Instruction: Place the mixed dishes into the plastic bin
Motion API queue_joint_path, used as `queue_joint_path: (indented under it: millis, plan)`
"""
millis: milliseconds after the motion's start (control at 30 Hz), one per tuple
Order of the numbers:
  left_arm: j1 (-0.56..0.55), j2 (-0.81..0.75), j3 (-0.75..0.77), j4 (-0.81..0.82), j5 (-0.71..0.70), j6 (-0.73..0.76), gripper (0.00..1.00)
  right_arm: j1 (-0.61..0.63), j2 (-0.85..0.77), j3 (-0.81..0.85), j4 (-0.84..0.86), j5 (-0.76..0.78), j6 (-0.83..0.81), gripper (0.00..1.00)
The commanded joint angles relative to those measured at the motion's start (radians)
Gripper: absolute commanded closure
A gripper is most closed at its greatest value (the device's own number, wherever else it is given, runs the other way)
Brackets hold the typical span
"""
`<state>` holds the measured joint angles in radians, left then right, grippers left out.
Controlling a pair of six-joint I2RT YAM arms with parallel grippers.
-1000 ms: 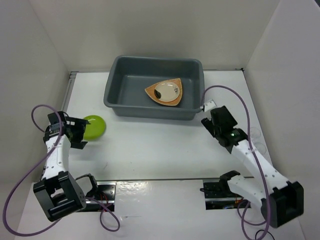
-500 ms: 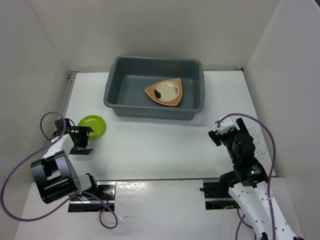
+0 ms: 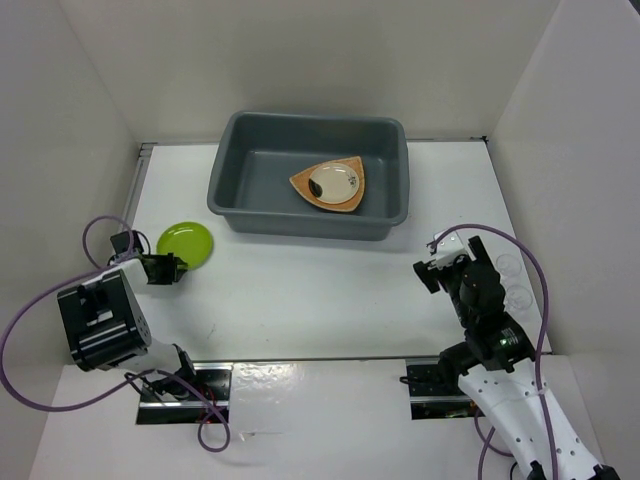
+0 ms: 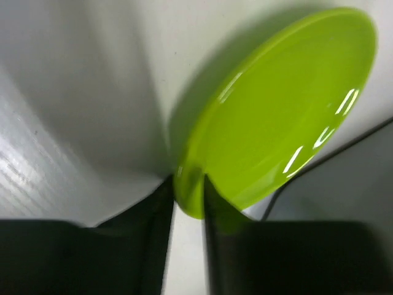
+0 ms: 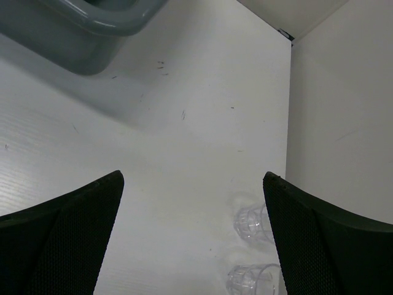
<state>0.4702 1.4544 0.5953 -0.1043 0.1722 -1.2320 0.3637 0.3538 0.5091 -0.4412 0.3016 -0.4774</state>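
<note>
The lime-green plate is at the table's left side. My left gripper is shut on its near rim, one finger on each face. The dark grey plastic bin stands at the back centre. In it lies the tan woven plate with the small cream dish on top. Two clear cups stand by the right wall, the farther cup and the nearer cup also in the right wrist view. My right gripper hangs open and empty, left of the cups.
White walls close in the table on the left, back and right. A corner of the bin shows at the upper left of the right wrist view. Purple cables loop beside both arms.
The left arm lowered and drew back, and its jaws closed on the green plate's rim. The right arm pulled back from the bin toward the near right, and its jaws opened wider.
</note>
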Motion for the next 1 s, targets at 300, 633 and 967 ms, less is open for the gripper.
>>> queue_joint_path:
  millis: [300,633,967]
  plan:
    - [0.013,-0.197,0.107,-0.195,-0.147,0.011,1.0,0.021,0.022,-0.004,0.038,0.033,0.025,0.02]
    - [-0.039,-0.572,0.261,-0.201,-0.085,-0.285,1.0,0.03,0.042,-0.004,0.047,0.045,0.025,0.02]
    - [-0.347,0.018,0.875,-0.188,0.102,-0.037,1.0,0.03,0.042,-0.004,0.047,0.054,0.025,0.02]
